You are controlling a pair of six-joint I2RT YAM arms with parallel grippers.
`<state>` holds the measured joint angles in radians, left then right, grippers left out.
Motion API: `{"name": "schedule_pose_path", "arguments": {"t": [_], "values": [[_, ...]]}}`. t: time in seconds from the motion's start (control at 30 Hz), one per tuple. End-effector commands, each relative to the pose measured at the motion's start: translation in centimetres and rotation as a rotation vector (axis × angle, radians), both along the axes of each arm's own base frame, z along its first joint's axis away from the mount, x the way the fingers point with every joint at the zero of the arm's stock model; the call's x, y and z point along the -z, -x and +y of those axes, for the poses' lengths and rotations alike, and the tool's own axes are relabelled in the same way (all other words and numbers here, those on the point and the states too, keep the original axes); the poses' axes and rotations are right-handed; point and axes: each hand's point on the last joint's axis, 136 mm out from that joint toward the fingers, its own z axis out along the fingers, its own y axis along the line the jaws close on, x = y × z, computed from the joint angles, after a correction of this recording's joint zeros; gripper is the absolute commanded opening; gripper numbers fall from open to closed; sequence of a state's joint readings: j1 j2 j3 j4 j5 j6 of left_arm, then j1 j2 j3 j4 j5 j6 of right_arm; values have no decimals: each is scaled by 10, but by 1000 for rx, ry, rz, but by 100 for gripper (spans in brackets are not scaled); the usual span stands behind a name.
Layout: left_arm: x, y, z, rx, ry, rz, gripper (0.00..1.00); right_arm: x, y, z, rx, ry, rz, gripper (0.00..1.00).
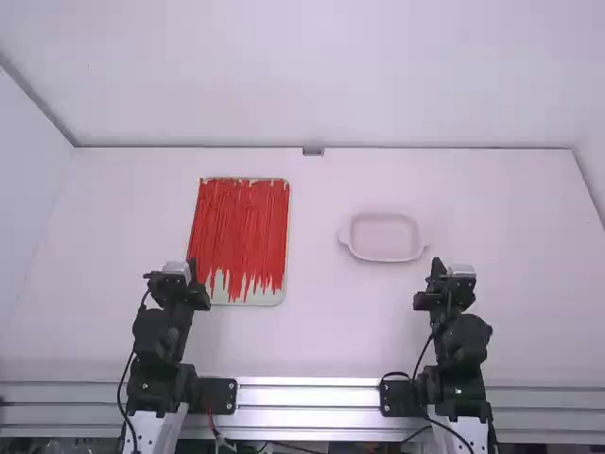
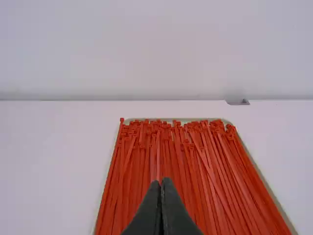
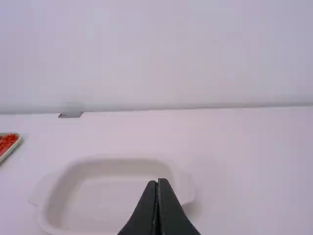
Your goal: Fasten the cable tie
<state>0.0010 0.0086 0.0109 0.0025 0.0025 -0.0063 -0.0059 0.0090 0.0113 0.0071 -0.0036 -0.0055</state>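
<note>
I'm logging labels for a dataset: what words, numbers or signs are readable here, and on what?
None: no readable text on the cable ties, tray, white dish, table, left gripper or right gripper.

Left arm, right arm: black joints, black cables, tapered jaws.

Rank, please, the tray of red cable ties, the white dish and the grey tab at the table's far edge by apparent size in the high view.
1. tray of red cable ties
2. white dish
3. grey tab, by far the smallest
</note>
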Motion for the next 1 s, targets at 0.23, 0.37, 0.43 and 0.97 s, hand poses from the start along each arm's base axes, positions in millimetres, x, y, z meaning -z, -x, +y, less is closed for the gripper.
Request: {"name": "schedule_pose_path", "arguments": {"t": [0.23, 0.37, 0.43, 0.97], "values": [[-6, 0, -1, 5, 7, -2, 3, -6, -1, 3, -15, -8, -2, 3], [-11, -2, -4, 22, 18, 8, 7, -11, -2, 7, -36, -18, 16, 7], [-14, -3, -7, 35, 25, 19, 9, -13, -3, 9, -46, -24, 35, 9], [-24, -19, -20, 94, 92, 223, 34, -17, -20, 30, -130, -84, 292, 34]]}}
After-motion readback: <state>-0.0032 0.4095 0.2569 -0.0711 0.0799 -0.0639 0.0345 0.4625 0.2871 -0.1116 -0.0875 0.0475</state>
